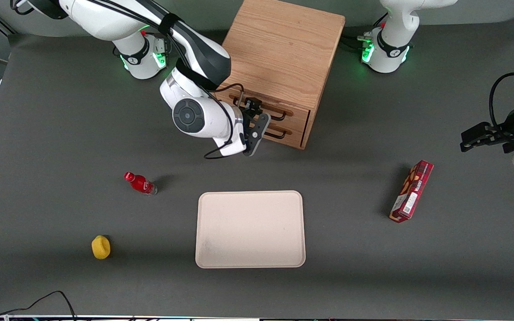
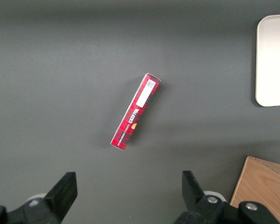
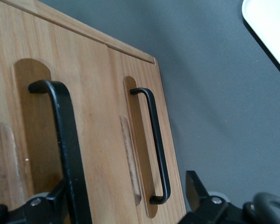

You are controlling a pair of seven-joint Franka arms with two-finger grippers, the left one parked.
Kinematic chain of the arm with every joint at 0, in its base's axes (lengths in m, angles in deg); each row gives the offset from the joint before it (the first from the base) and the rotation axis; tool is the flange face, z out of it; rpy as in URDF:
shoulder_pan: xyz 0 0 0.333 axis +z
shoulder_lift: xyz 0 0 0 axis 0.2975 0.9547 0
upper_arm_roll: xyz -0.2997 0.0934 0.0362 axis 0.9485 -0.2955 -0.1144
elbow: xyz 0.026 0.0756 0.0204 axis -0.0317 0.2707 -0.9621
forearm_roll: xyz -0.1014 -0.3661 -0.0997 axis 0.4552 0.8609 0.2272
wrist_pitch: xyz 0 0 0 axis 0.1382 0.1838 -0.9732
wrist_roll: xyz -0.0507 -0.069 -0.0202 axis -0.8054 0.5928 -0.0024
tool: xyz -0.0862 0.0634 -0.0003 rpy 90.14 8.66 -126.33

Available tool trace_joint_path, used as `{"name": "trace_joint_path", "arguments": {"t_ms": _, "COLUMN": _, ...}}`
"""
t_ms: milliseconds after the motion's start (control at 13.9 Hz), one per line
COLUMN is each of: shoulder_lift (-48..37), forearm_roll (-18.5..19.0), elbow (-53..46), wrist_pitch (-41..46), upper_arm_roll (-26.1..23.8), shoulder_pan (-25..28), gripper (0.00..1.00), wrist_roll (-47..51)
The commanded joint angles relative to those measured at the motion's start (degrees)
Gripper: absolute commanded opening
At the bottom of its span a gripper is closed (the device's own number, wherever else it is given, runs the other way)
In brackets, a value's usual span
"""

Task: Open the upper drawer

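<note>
The upper drawer [image 1: 300, 114] is the top one of two in the light-oak cabinet [image 1: 283, 49] and looks shut, flush with the cabinet front. Its black bar handle [image 1: 279, 113] shows large and close in the right wrist view [image 3: 65, 149]. My right gripper [image 1: 256, 117] is open right in front of the drawer fronts. In the wrist view the gripper [image 3: 121, 205] has the upper handle just inside one finger [image 3: 42, 207]. The bottom drawer's handle [image 3: 155, 144] lies nearer the other finger [image 3: 198, 193]. I see no contact with either handle.
The bottom drawer [image 1: 295, 136] sits under the upper one. A cream tray [image 1: 250, 229] lies nearer the front camera than the cabinet. A red bottle [image 1: 140, 183] and a yellow object [image 1: 101, 247] lie toward the working arm's end. A red box [image 1: 412, 191] lies toward the parked arm's end.
</note>
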State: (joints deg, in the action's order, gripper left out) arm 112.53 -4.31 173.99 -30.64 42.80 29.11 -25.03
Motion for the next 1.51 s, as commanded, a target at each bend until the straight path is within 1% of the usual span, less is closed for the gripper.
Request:
{"name": "trace_joint_path", "arguments": {"t_ms": 0, "shoulder_lift": 2.54, "forearm_roll": 2.7, "elbow": -3.57, "wrist_pitch": -0.71, "upper_arm_roll": -0.09, "shoulder_pan": -0.11, "gripper": 1.0, "wrist_roll": 1.93}}
{"name": "trace_joint_path", "arguments": {"t_ms": 216, "shoulder_lift": 4.91, "forearm_roll": 3.85, "elbow": -6.99, "wrist_pitch": -0.62, "upper_arm_roll": 0.61, "shoulder_pan": -0.2, "gripper": 1.0, "wrist_roll": 2.02}}
{"name": "trace_joint_path", "arguments": {"t_ms": 432, "shoulder_lift": 7.28, "forearm_roll": 6.05, "elbow": -10.59, "wrist_pitch": -0.01, "upper_arm_roll": 0.7, "shoulder_pan": -0.64, "gripper": 1.0, "wrist_roll": 2.02}}
{"name": "trace_joint_path", "arguments": {"t_ms": 505, "shoulder_lift": 7.73, "forearm_roll": 6.14, "elbow": -11.39, "wrist_pitch": 0.08, "upper_arm_roll": 0.87, "shoulder_pan": -0.72, "gripper": 1.0, "wrist_roll": 1.94}}
{"name": "trace_joint_path", "arguments": {"t_ms": 649, "shoulder_lift": 7.91, "forearm_roll": 6.14, "elbow": -12.44, "wrist_pitch": 0.26, "upper_arm_roll": 2.97, "shoulder_pan": -0.73, "gripper": 1.0, "wrist_roll": 1.67}}
{"name": "trace_joint_path", "arguments": {"t_ms": 793, "shoulder_lift": 8.26, "forearm_roll": 6.14, "elbow": -13.15, "wrist_pitch": 0.69, "upper_arm_roll": 3.51, "shoulder_pan": -0.9, "gripper": 1.0, "wrist_roll": 1.5}}
{"name": "trace_joint_path", "arguments": {"t_ms": 937, "shoulder_lift": 9.13, "forearm_roll": 6.05, "elbow": -15.51, "wrist_pitch": 3.06, "upper_arm_roll": 5.52, "shoulder_pan": -0.9, "gripper": 1.0, "wrist_roll": 1.32}}
{"name": "trace_joint_path", "arguments": {"t_ms": 1081, "shoulder_lift": 10.1, "forearm_roll": 6.31, "elbow": -17.63, "wrist_pitch": 4.56, "upper_arm_roll": 5.71, "shoulder_pan": -0.99, "gripper": 1.0, "wrist_roll": 1.32}}
{"name": "trace_joint_path", "arguments": {"t_ms": 1225, "shoulder_lift": 11.33, "forearm_roll": 7.45, "elbow": -19.56, "wrist_pitch": 5.79, "upper_arm_roll": 5.71, "shoulder_pan": -0.99, "gripper": 1.0, "wrist_roll": 1.32}}
{"name": "trace_joint_path", "arguments": {"t_ms": 1441, "shoulder_lift": 13.09, "forearm_roll": 7.37, "elbow": -23.43, "wrist_pitch": 6.94, "upper_arm_roll": 7.11, "shoulder_pan": -0.99, "gripper": 1.0, "wrist_roll": 1.23}}
